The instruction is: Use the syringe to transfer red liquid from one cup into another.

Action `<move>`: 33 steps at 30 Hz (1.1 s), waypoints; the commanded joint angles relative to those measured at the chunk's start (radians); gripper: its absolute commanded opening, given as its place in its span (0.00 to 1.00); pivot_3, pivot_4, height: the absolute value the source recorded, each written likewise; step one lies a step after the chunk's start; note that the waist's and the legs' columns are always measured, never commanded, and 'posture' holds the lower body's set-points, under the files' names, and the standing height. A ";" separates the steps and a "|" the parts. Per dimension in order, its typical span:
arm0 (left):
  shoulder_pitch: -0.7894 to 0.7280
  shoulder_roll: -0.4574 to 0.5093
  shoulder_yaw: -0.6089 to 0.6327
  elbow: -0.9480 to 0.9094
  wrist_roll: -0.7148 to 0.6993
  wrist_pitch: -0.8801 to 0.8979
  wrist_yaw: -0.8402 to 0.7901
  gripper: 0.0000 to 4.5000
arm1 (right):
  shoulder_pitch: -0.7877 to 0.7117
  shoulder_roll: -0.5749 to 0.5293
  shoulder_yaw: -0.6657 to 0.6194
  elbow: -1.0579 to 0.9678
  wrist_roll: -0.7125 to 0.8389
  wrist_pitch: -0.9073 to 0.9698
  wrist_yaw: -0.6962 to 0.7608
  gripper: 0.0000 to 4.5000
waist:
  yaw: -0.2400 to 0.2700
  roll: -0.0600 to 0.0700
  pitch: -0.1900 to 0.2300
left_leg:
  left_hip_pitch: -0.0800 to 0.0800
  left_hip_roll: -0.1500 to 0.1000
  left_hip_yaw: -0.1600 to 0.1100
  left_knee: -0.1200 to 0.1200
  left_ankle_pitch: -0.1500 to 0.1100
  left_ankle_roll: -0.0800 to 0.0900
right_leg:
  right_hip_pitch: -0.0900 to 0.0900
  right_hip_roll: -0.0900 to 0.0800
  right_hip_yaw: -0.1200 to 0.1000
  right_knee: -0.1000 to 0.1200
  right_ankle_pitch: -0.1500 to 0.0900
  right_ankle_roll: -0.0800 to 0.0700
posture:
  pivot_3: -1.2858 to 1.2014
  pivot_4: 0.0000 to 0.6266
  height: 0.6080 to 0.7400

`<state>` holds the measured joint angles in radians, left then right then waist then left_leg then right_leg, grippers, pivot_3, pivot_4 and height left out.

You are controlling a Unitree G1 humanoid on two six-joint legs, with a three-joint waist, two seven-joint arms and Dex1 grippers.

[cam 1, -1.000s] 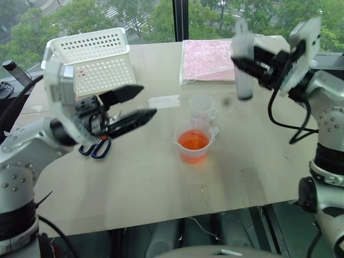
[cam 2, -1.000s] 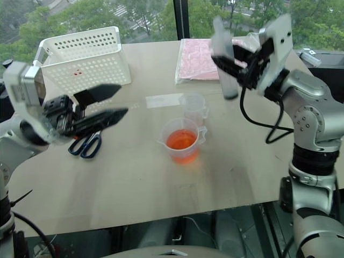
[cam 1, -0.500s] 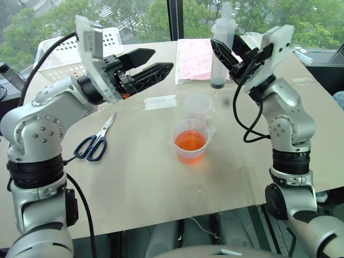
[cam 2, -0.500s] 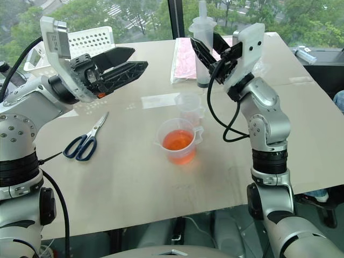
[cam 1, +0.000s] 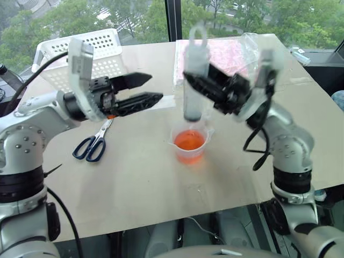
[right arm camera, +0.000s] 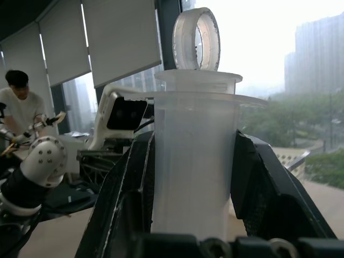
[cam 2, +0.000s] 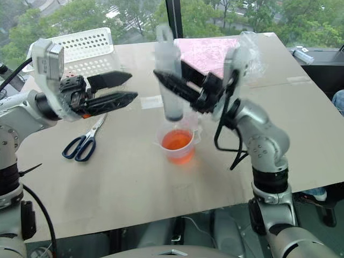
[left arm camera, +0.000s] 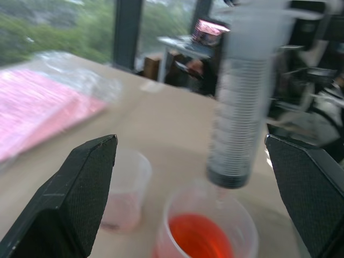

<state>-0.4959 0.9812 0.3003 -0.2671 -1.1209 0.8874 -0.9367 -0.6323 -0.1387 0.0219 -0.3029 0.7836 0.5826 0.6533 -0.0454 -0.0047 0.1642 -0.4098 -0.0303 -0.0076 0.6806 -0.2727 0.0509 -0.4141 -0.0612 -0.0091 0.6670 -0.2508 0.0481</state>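
**Syringe held upright over the larger beaker**

From the head cameras we saw the right gripper [cam 1: 207, 88] clenched around the barrel of the syringe [cam 1: 194, 80], which stood upright with its ring-topped plunger uppermost and its dark nozzle end just above the larger beaker [cam 1: 191, 144]. The red liquid [cam 1: 192, 141] lay in the bottom of that beaker. The smaller cup [cam 2: 189, 119] was mostly hidden behind the syringe — we could make out little more than its rim just beyond the beaker. The left gripper [cam 1: 148, 88] pointed level toward the syringe, its two black fingers spread apart and holding nothing, well short of the barrel. On the table [cam 1: 134, 172] a pair of blue-handled scissors [cam 1: 94, 142] lay below the left arm, a white perforated basket [cam 1: 102, 51] stood at the far left and a pink packet in clear wrap [cam 1: 226, 54] lay at the far side.

In the left wrist view, we looked between the open fingers [left arm camera: 75, 199] at the graduated barrel hanging over the beaker, its tip apparently clear of the liquid, though blur made that hard to judge. The smaller cup stood beside the beaker, seemingly empty.

In the right wrist view, the black fingers [right arm camera: 129, 183] pressed both sides of the syringe just under its flange — a person [right arm camera: 19, 113] stood in the background.
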 commanded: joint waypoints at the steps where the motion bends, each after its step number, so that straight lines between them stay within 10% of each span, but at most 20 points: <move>1: 0.065 0.099 0.059 -0.022 0.018 -0.005 -0.172 1.00 | -0.013 0.015 0.017 0.035 -0.045 -0.090 0.046 0.33 | 0.006 0.000 0.000 | 0.000 0.000 0.000 0.000 0.000 0.000 | 0.000 0.000 -0.001 0.000 0.000 0.000 | 0.52 0.24 1.00; 16: 0.287 0.164 0.118 -0.071 0.177 -0.127 -0.350 1.00 | 0.146 0.000 0.064 0.089 -0.129 -0.248 0.184 0.33 | 0.009 0.000 0.000 | -0.002 0.000 -0.003 0.000 0.000 0.000 | 0.000 -0.004 0.000 -0.003 0.000 0.000 | 0.52 0.24 1.00; 33: -0.272 -0.098 -0.229 0.081 0.385 -0.174 -0.151 1.00 | 0.196 0.014 0.139 0.231 -0.273 -0.471 0.293 0.33 | 0.025 -0.001 0.000 | -0.002 0.000 -0.003 0.002 0.000 0.000 | 0.000 0.001 -0.002 -0.001 0.000 0.000 | 0.52 0.24 1.00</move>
<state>-0.7247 0.8959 0.0704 -0.1974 -0.7566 0.7416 -1.0934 -0.4318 -0.1306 0.1584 -0.0623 0.5135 0.1261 0.9344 -0.0207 -0.0052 0.1640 -0.4114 -0.0300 -0.0106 0.6823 -0.2727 0.0507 -0.4138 -0.0603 -0.0109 0.6663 -0.2508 0.0483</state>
